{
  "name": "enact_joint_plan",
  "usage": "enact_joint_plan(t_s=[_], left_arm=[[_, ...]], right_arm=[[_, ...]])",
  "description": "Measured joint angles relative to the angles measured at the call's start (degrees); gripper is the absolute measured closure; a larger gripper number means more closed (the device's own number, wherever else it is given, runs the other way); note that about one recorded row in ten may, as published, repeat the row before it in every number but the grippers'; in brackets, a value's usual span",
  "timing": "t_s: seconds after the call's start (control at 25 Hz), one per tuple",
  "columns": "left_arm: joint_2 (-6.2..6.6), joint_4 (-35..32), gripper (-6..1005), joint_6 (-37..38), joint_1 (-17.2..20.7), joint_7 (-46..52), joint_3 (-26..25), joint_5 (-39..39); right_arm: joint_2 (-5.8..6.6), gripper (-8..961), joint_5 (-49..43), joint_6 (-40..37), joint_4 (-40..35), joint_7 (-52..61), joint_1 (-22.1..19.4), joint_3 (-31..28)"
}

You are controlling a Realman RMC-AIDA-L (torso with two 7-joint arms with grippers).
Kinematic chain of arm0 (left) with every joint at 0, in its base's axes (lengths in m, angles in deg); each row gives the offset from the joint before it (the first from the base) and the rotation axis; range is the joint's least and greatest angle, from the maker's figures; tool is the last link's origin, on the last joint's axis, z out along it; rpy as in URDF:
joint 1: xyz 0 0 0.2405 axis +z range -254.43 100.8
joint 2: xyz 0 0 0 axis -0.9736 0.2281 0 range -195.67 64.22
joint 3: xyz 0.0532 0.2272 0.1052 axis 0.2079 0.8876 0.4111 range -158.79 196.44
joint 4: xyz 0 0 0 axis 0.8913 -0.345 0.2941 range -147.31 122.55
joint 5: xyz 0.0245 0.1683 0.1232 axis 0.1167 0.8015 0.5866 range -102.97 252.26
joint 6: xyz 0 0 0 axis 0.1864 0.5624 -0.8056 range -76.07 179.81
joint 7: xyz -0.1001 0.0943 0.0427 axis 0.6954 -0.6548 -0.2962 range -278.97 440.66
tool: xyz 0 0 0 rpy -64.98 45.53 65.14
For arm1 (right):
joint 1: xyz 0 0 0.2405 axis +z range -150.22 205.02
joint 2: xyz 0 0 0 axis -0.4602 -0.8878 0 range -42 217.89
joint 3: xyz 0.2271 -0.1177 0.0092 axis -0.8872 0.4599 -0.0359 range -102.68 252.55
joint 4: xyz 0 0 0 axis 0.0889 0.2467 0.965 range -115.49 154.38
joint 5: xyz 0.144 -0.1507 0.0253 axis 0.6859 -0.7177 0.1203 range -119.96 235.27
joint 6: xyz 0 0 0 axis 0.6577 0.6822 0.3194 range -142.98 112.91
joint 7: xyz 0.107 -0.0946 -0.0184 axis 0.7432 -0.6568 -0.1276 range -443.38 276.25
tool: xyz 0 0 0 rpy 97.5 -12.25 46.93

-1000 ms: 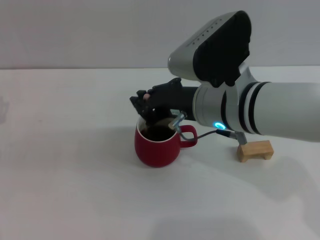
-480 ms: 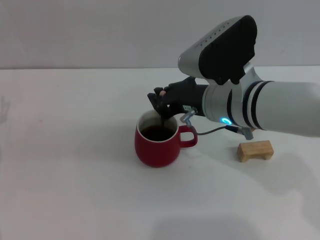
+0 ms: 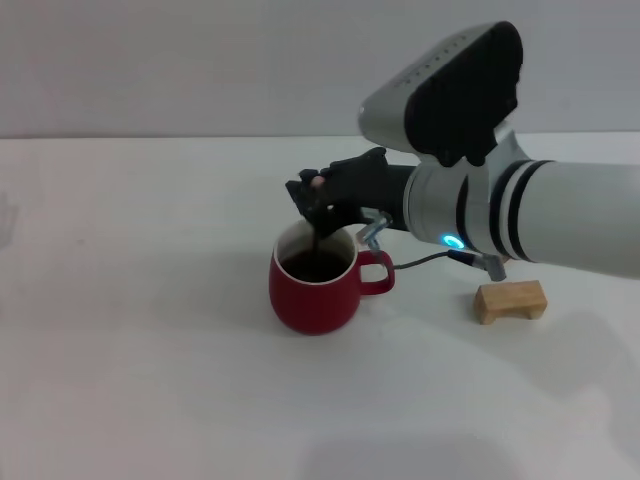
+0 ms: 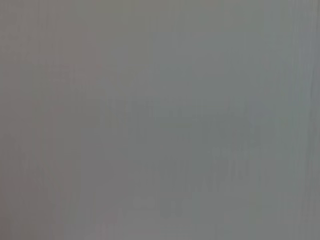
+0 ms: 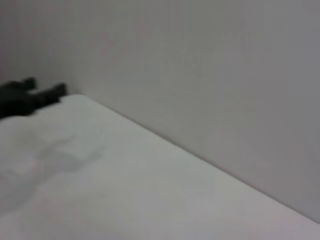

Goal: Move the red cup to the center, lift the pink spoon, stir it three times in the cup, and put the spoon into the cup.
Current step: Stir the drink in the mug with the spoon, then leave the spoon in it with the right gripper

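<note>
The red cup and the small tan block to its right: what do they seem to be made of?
The red cup looks like glazed ceramic: smooth dark-red outside with a soft sheen, pale inside wall, thick rim and moulded loop handle. The block looks like bare wood: matte, even light tan, squared edges with a notch cut underneath. The grain is too fine to confirm.

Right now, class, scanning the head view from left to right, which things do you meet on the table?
Red cup with the right claw above it holding the pink spoon down into it → small wooden block.
</note>
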Motion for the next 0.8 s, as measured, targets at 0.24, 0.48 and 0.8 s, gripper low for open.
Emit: enact_joint_plan(t_s=[0.24, 0.48, 0.8], left_arm=[[0.00, 0.01, 153, 0.04, 0.02, 0.03, 0.00, 0.00], [0.00, 0.09, 153, -0.01, 0.10, 0.05, 0.00, 0.00], [0.00, 0.26, 153, -0.01, 0.16, 0.09, -0.09, 0.00]], right_arm=[[0.08, 819, 0.33, -0.80, -1.66, -0.14, 0.52, 0.96], [0.11, 820, 0.23, -0.78, 0.55, -0.16, -0.45, 1.27], [0.16, 812, 0.54, -0.55, 0.93, -0.28, -0.58, 0.95]])
